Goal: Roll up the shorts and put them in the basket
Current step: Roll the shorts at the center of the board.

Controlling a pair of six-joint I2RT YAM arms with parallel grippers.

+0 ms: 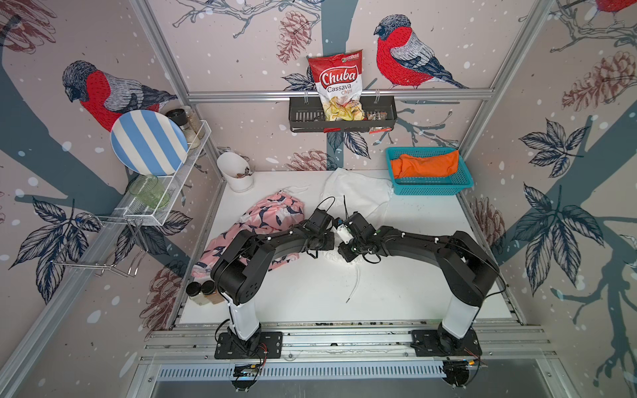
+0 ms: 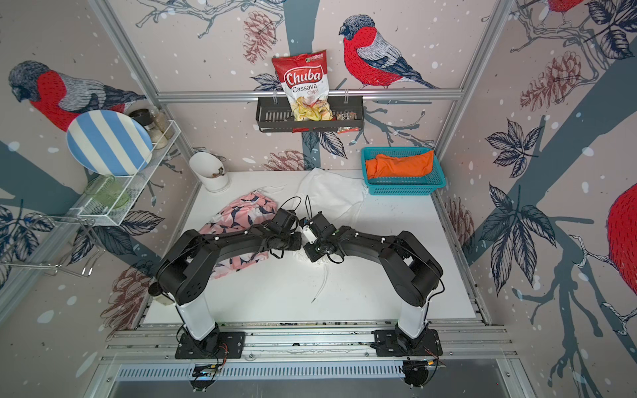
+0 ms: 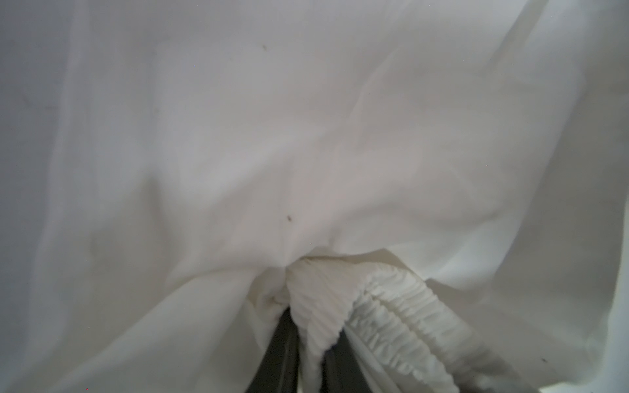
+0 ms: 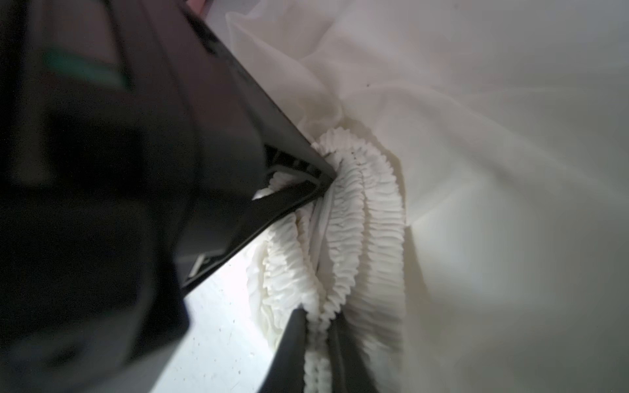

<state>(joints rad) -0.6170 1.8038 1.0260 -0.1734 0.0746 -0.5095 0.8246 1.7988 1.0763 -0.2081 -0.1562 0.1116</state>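
The two claws meet almost tip to tip over the middle of the table [image 1: 396, 286], and both grip the white shorts [image 1: 358, 196]. The left claw [image 3: 313, 325] is clamped on the gathered waistband [image 3: 391, 306]; its own wrist view shows a fold of ribbed elastic pinched between two dark fingers [image 3: 284, 343]. The right claw [image 4: 315, 320] is shut on the same waistband just beside it, with a ridge of elastic squeezed between its fingers. In the right wrist view the left claw's pointed tip presses into the band close by. (In both top views the wrists hide the jaws, so the grip can only be read from the wrist views.)

Ahead of both claws, away from the arm bases, the rest of the white shorts spreads out loose and wrinkled, its far edge close to a teal basket [image 1: 431, 189]. Behind the right claw, toward the bases, a thin white drawstring [image 1: 355, 282] trails across the bare tabletop.

The pink patterned shorts [image 1: 265, 217] lie crumpled on the outer side of the left claw, partly under that arm. The orange shorts [image 1: 425, 165] sit bundled inside the basket, well ahead of the right claw and off to its outer side.
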